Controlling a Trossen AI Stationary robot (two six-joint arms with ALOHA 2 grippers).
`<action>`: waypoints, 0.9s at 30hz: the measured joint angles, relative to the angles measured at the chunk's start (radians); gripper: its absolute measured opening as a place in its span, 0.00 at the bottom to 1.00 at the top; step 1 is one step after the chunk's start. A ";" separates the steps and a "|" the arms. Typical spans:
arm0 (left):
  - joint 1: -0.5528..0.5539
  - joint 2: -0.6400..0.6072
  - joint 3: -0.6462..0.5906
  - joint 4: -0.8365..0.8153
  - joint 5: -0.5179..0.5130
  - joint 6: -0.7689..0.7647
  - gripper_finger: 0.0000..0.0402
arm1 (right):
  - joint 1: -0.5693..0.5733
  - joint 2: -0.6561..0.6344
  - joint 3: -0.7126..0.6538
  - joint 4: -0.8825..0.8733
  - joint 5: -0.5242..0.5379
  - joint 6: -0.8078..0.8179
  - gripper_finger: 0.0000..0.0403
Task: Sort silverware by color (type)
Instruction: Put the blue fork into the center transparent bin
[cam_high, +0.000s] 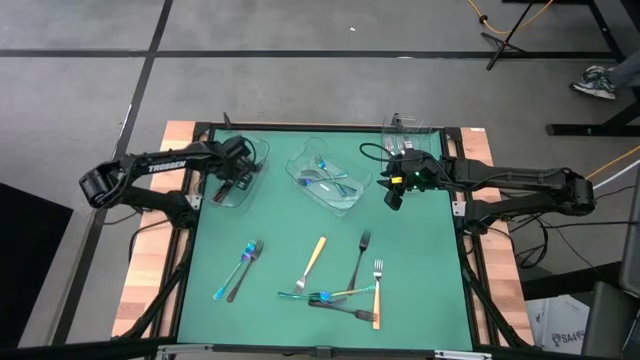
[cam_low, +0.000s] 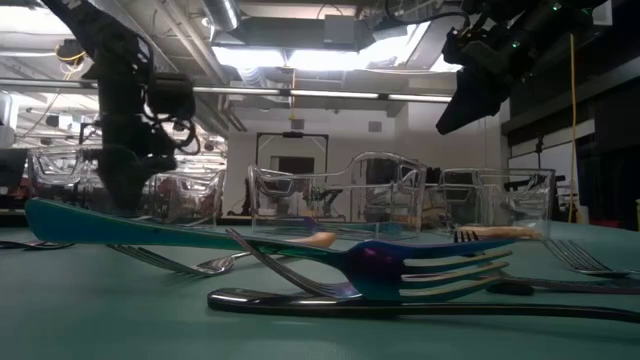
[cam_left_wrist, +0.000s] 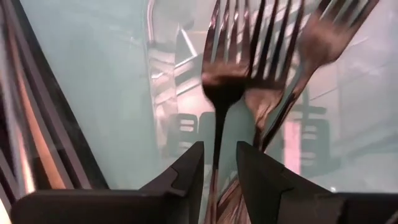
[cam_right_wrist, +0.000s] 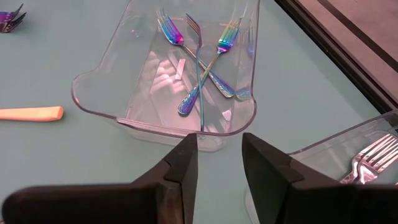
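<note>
Three clear plastic trays stand along the far side of the green worktop (cam_high: 420, 300): the left tray (cam_high: 228, 190), the middle tray (cam_high: 300, 165) and the right tray (cam_high: 398, 128). The middle tray holds three iridescent forks (cam_right_wrist: 199, 62). The left tray holds at least two dark forks (cam_left_wrist: 249, 56).

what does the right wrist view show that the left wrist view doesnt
Only the right wrist view: a clear plastic tray holding iridescent blue-purple forks, a tan handle lying on the green mat, and silver fork tines in a second clear tray at the edge.

Only the left wrist view: dark forks seen close up, directly ahead of the left gripper.

Both: green mat, and each arm's own dark fingers standing apart; the right gripper hangs short of the tray.
</note>
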 joint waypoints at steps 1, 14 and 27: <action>0.000 0.000 0.010 0.000 0.000 0.000 0.22 | 0.000 0.000 0.000 0.000 0.000 0.000 0.29; -0.034 0.000 0.206 -0.016 0.002 0.009 0.22 | 0.000 0.000 0.000 -0.001 0.000 0.000 0.29; -0.262 0.000 0.402 -0.083 0.001 -0.002 0.22 | 0.000 0.000 0.000 -0.001 -0.001 0.000 0.29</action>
